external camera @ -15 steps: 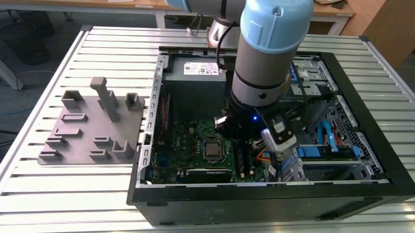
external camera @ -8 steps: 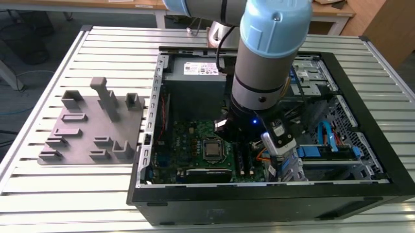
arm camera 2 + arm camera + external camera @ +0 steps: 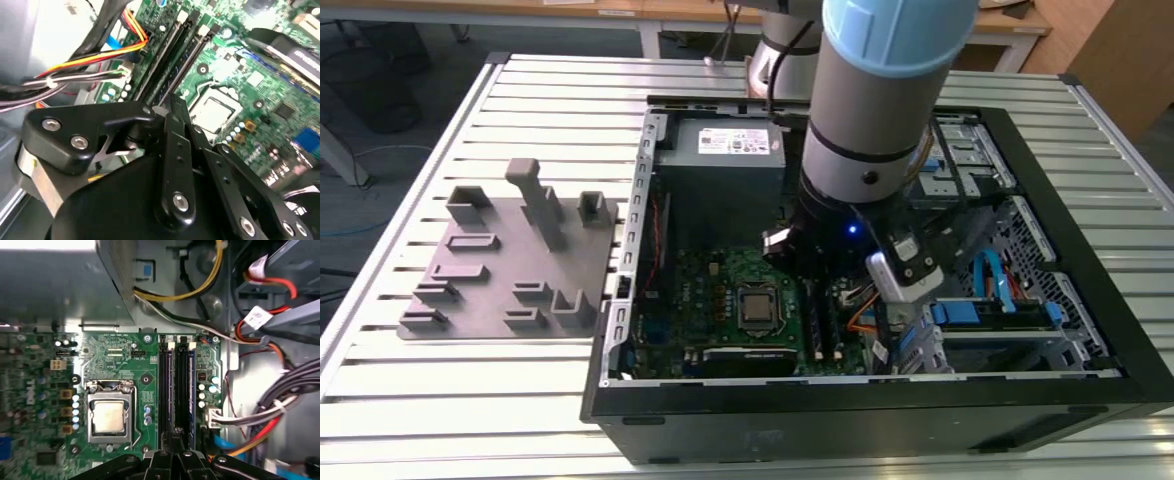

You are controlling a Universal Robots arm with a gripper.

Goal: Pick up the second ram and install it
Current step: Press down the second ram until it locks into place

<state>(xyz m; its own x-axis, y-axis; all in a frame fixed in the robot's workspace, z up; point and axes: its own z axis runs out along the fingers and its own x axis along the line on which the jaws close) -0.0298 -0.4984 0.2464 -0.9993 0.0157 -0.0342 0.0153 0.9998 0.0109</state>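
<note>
Jaws look drawn together, tips just above the memory slots; can't tell whether they grip anything. Gripper [image 3: 172,440] sits over the slot bank [image 3: 177,390] on the motherboard [image 3: 720,290], approx 3 o'clock of the CPU socket [image 3: 108,416].

Second ram [image 3: 191,390]: prob the stick standing in the slot farthest from the socket, blue edge showing; a darker stick sits in a nearer slot. Judgement: carry done, insertion at or near finish; latches unclear.

Grey holder block [image 3: 514,255], 9 o'clock of the PC case [image 3: 854,410], has no sticks visible. All on a slatted metal table [image 3: 454,400]; wooden benches behind.
</note>
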